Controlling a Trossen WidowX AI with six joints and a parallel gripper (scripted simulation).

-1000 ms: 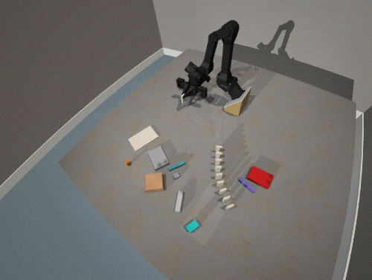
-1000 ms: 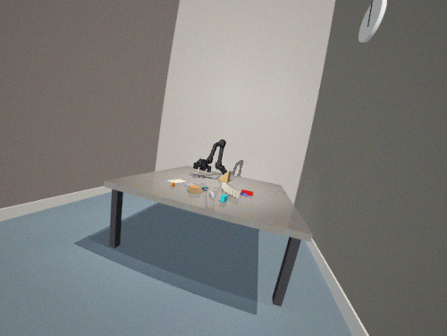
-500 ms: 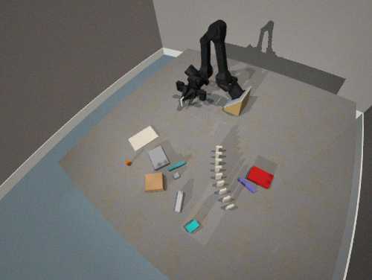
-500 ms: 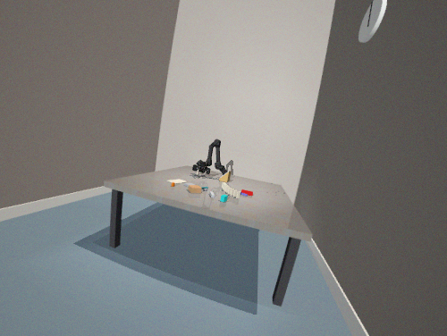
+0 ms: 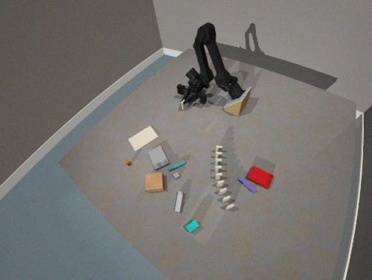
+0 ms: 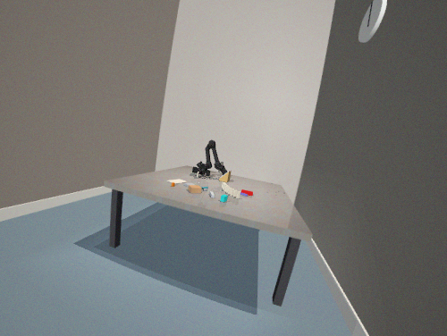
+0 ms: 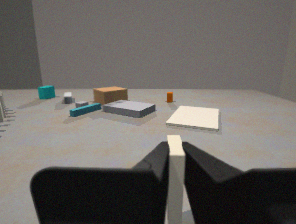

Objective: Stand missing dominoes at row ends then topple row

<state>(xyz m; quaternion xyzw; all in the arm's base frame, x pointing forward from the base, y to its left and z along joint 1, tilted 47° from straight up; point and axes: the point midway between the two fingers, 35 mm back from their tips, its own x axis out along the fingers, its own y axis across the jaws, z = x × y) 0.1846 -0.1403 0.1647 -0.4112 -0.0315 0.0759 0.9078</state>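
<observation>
My gripper [image 5: 183,100] [image 7: 173,148] is shut on a cream domino [image 5: 182,105] [image 7: 175,170]. The domino is held about upright, low near the table top at the back left of the row; whether its foot touches the table I cannot tell. Several cream dominoes stand in a curved row; the end one nearest the arm [image 5: 219,147] and the far end one [image 5: 230,206] both stand upright. The row [image 6: 231,190] also shows small in the exterior view, and only its edge shows at the left of the wrist view. The gripper is well apart from the row.
A yellow wedge [image 5: 236,107] lies by the arm's base. A cream slab [image 5: 143,138] [image 7: 195,117], grey box [image 5: 158,158] [image 7: 129,108], teal bar [image 5: 176,166] [image 7: 85,109] and orange-brown box [image 5: 154,182] [image 7: 110,94] lie left of the row. A purple bar [image 5: 247,185] and red box [image 5: 260,177] lie right.
</observation>
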